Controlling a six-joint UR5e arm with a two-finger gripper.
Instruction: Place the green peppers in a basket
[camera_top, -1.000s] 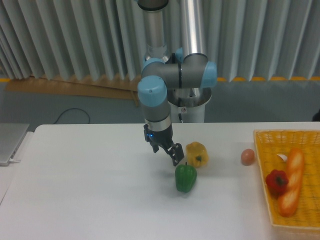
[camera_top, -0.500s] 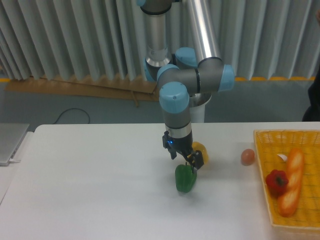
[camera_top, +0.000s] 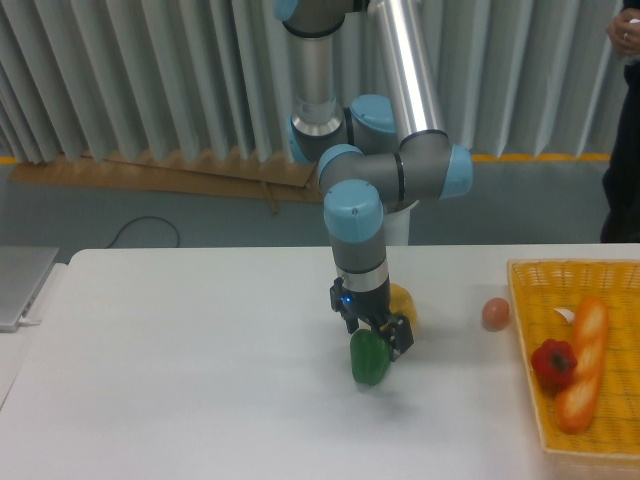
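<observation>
The green pepper (camera_top: 367, 364) rests on the white table, slightly right of centre. My gripper (camera_top: 378, 340) is still well above it. The dark fingers (camera_top: 401, 338) are still above the pepper, and the jaws look open, with no squeeze visible. The yellow-orange wicker basket (camera_top: 523, 345) lies at the right edge of the table, well to the right of the pepper. A red pepper (camera_top: 553, 364) and a bread loaf (camera_top: 584, 360) lie in it.
A yellow pepper (camera_top: 403, 302) sits just behind the gripper, partly hidden by it. An egg (camera_top: 495, 313) lies between it and the basket. A grey laptop edge (camera_top: 20, 285) is at the far left. A person stands at the upper right.
The arm swung right from beside the green pepper to above it. It then lowered, but the fingers are still above the pepper's top. The pepper has not moved.
</observation>
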